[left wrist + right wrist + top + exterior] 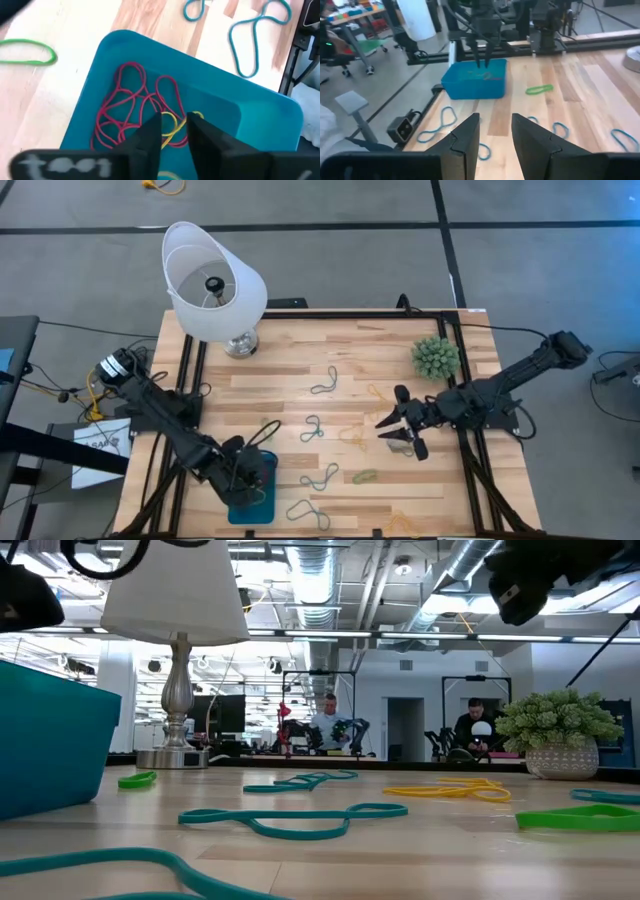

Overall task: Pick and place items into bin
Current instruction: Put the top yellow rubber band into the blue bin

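Note:
The teal bin (262,505) sits at the table's near left; in it lie red bands (125,107) and a yellow band (172,125). My left gripper (175,129) points steeply down into the bin, open, with the yellow band between its fingertips. In the right wrist view it (483,60) stands over the bin (475,87). Several more bands lie flat on the wood: teal ones (324,382) (320,476), yellow ones (353,438) and two green ones (365,477). My right gripper (400,430) hovers open above the table's right half with nothing between its fingers (470,135). My left gripper's fingertips (152,127) stand on either side of the yellow band's loop (170,120), which lies on the bin's floor. The fingers come from above, slanting down. Whether they touch the band I cannot tell.
A white-shaded lamp (215,285) stands at the far left on its metal base (240,345). A spiky green plant ball (436,357) sits at the far right. Black frame rails (190,370) run along both table sides. Loose bands dot the middle.

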